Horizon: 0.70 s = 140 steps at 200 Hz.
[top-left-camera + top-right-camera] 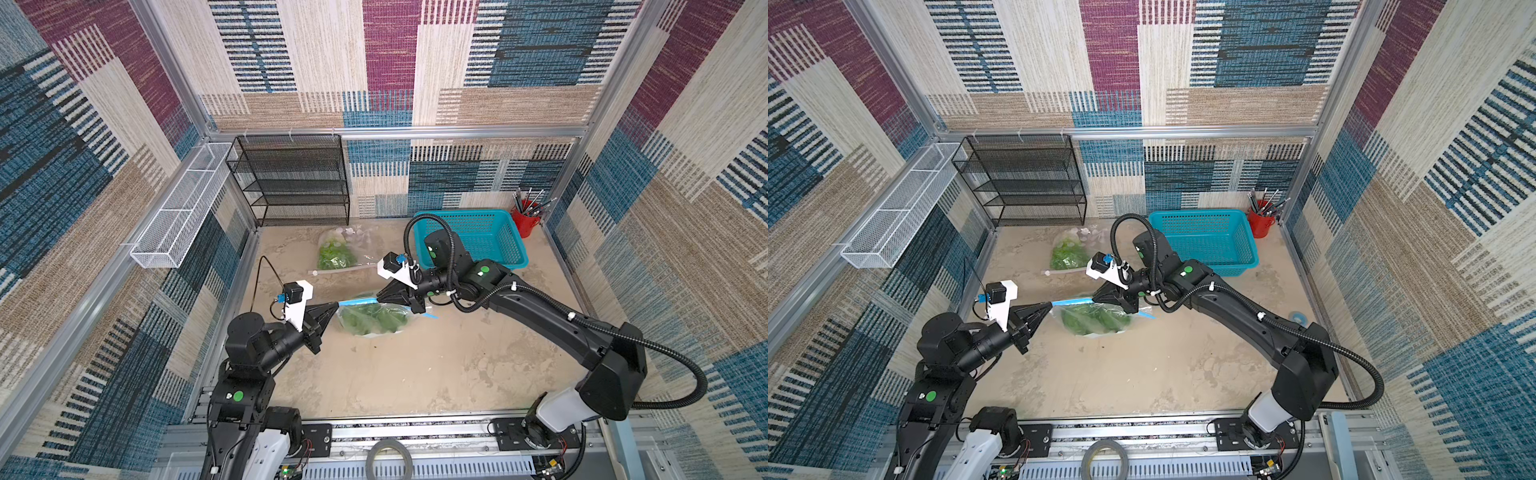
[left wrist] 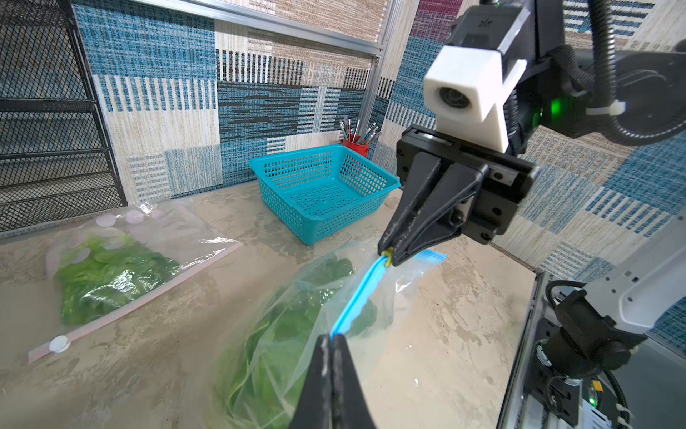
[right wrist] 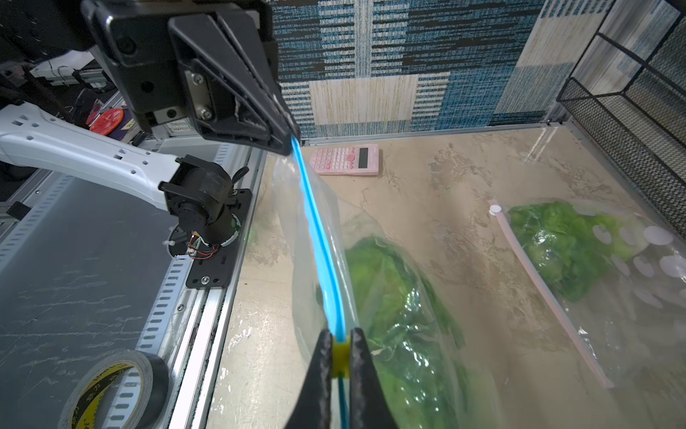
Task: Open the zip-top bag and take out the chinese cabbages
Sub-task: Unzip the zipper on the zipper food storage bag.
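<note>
A clear zip-top bag [image 1: 374,322] with a blue zip strip [image 3: 319,241] hangs mid-table, lifted by its top edge. The chinese cabbages [image 3: 393,297] show as green leaves inside it, also seen in the left wrist view [image 2: 274,334]. My left gripper [image 2: 331,336] is shut on one end of the blue strip. My right gripper [image 3: 340,336] is shut on the yellow slider [image 3: 340,356], partway along the strip. The strip is stretched between the two grippers [image 1: 337,305] [image 1: 378,297]; a further length of it runs on past the right gripper.
A second bag [image 1: 336,253] of greens with a pink zip lies flat behind. A teal basket [image 1: 515,245] and a red pen cup [image 1: 525,220] stand at the back right, a black mesh shelf [image 1: 291,183] at the back left. A pink calculator [image 3: 347,159] lies by the left wall.
</note>
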Motion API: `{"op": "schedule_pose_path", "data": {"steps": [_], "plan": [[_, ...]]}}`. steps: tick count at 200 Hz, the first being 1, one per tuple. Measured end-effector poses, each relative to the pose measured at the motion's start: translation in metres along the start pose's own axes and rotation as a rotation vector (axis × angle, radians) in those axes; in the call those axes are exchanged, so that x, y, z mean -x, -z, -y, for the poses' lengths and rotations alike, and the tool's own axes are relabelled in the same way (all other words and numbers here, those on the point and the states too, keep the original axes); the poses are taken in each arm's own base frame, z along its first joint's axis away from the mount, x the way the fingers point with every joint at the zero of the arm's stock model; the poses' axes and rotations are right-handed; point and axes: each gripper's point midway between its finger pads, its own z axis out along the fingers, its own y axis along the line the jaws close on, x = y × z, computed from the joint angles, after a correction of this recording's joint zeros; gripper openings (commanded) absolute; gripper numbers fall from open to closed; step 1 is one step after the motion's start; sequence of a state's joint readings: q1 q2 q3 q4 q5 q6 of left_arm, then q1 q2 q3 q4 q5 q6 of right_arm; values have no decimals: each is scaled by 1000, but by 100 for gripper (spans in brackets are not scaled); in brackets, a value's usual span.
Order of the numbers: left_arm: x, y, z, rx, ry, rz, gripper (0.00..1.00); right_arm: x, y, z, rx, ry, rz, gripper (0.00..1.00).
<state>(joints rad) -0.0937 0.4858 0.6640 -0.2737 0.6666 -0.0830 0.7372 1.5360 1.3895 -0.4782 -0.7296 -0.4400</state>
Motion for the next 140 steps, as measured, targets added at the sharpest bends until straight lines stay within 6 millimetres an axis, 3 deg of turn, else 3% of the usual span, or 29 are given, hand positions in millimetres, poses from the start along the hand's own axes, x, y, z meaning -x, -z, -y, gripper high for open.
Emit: {"op": "schedule_pose_path", "data": {"steps": [140], "plan": [[4,7,-16,120,-11,25,0,-9,26,4,-96,-45,-4,0]]}}
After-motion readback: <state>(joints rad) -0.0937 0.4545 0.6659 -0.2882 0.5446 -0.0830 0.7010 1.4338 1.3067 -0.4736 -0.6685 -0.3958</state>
